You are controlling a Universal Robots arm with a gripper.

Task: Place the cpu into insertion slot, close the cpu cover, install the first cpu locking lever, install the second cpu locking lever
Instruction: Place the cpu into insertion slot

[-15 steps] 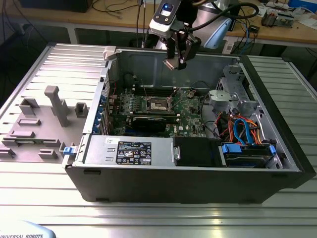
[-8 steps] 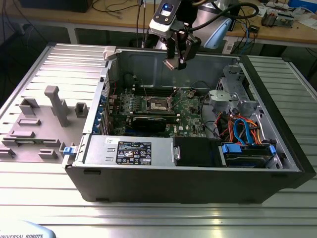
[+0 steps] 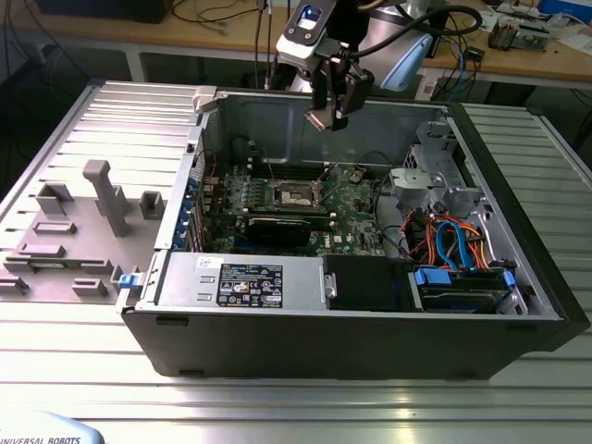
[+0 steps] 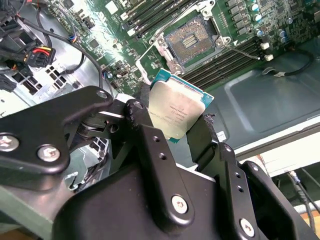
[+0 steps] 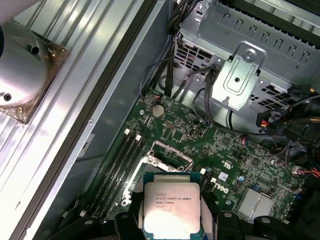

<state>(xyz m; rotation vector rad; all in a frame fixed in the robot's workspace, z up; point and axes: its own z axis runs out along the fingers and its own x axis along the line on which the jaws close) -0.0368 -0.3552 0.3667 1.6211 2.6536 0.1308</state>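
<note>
Silver, flat and square, the cpu [image 4: 176,107] is pinched by its edges in your black claw [image 4: 172,126], above the open insertion slot [image 4: 192,40].

The arm [image 3: 400,42] descends from above. The hand [image 3: 330,117] points downward, held high. Black fingers [image 4: 149,142] are clamped on opposite edges of the cpu [image 4: 176,111].

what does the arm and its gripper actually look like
The arm is a pale silver-grey tube with a light blue joint cap, and black cables loop off behind it. At its wrist sits a light grey block with a blue spot. The gripper is matte black; in the second wrist view its fingers are flat linked bars joined by silver screws.
</note>
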